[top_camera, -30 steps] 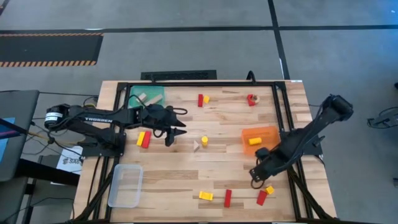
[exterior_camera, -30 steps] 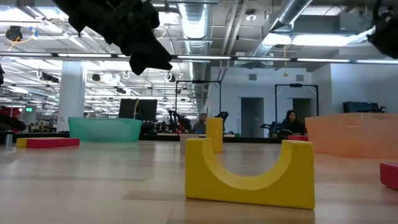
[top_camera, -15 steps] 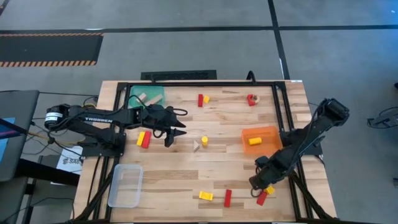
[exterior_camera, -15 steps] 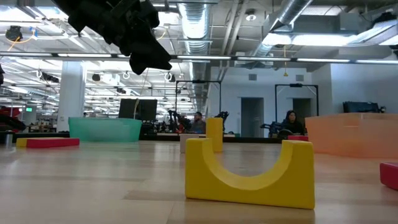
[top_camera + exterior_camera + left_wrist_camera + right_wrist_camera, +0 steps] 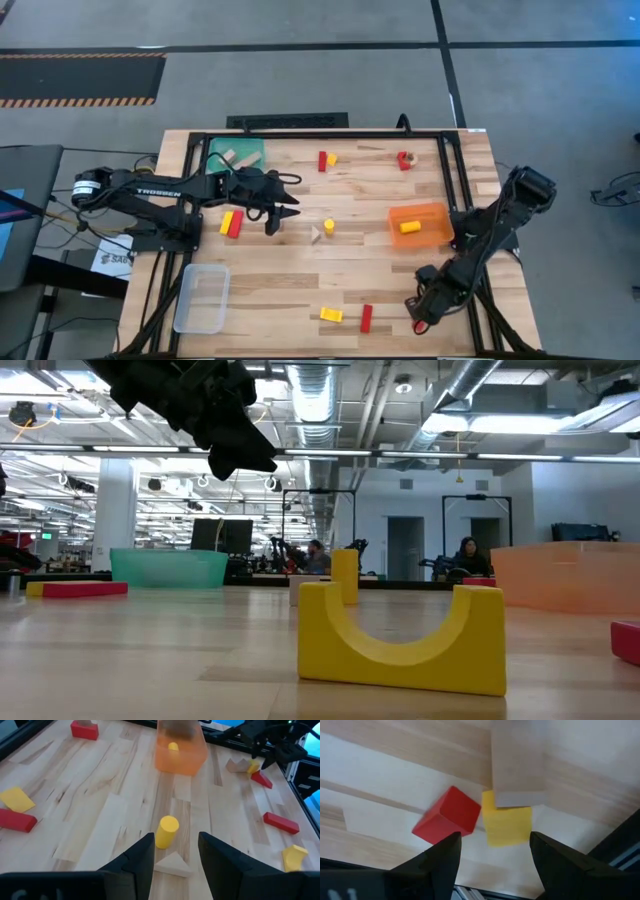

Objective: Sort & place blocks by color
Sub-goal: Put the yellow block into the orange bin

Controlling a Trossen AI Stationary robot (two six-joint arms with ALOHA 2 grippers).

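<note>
from above, the right gripper (image 5: 422,315) is low over the wooden table (image 5: 300,285) near its front right corner, and the small blocks there are hidden under it. the left gripper (image 5: 283,214) hangs over the left middle of the table, next to a red and yellow block pair (image 5: 231,223). a yellow round block (image 5: 329,226) and a pale wood triangle block (image 5: 317,234) sit in the middle, and the orange tray (image 5: 419,224) by the right edge holds one yellow block. from table height, a yellow arch block (image 5: 400,633) stands close up. the left wrist view shows its fingers (image 5: 135,862) spread apart, holding nothing, with the yellow round block past them. the right wrist view shows its fingers (image 5: 435,862) spread wide over a small red block (image 5: 448,815) touching a small yellow square block (image 5: 507,823).
</note>
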